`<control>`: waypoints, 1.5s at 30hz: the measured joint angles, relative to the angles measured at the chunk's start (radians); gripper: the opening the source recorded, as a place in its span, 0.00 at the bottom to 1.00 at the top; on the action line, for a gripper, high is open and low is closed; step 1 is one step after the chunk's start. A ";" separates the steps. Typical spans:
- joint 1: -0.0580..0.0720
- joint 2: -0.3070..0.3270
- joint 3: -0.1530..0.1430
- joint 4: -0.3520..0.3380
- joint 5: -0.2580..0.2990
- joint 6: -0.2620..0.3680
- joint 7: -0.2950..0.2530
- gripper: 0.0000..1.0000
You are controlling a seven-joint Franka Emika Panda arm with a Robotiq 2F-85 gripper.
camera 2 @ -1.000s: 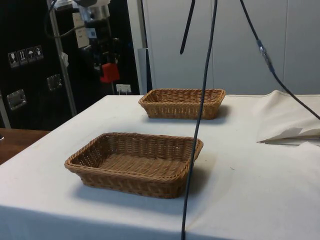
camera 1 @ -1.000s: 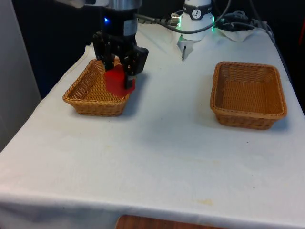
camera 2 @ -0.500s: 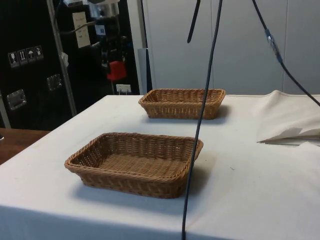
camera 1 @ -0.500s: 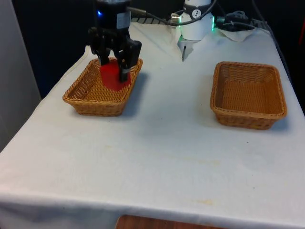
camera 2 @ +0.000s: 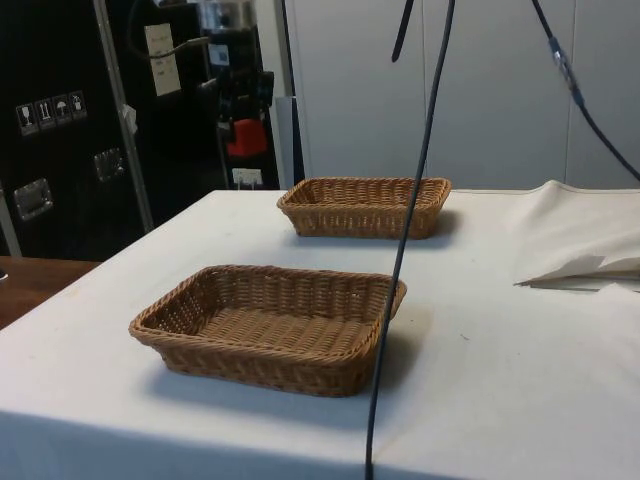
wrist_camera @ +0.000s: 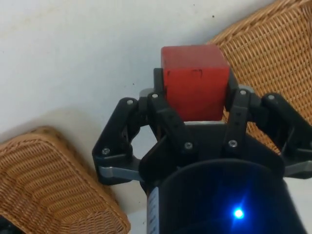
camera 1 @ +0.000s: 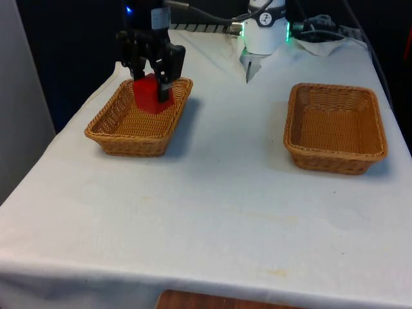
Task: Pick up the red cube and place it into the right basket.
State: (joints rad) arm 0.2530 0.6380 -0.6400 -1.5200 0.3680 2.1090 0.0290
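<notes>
My gripper (camera 1: 151, 85) is shut on the red cube (camera 1: 147, 95) and holds it in the air off the near end of the wicker basket on the front view's left (camera 1: 122, 132). The other wicker basket (camera 1: 336, 154) sits on the front view's right with nothing in it. In the side view the red cube (camera 2: 246, 138) hangs in the gripper (camera 2: 245, 125), higher than the far basket (camera 2: 365, 210) and to the left of it; the near basket (camera 2: 270, 335) has nothing in it. The wrist view has the red cube (wrist_camera: 195, 80) clamped between both fingers (wrist_camera: 158, 95), with the white cloth underneath.
The two baskets stand far apart on the white cloth (camera 1: 219, 193). A crumpled fold of cloth (camera 2: 590, 250) lies at the robot's end of the table. Black cables (camera 2: 400, 250) hang in front of the side view.
The gripper has carried the red cube away from the front camera and a little towards the front view's left, closer to the left basket but not yet above it.
</notes>
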 measured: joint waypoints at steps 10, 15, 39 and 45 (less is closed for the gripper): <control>0.000 -0.064 -0.006 -0.102 0.003 0.058 -0.041 0.02; 0.000 -0.082 -0.016 -0.135 0.003 0.077 -0.064 0.02; -0.001 -0.108 -0.095 -0.273 0.044 0.178 -0.229 0.02; 0.000 -0.136 -0.098 -0.332 0.048 0.216 -0.258 0.02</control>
State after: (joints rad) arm 0.2530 0.5020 -0.7380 -1.8520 0.4160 2.3250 -0.2290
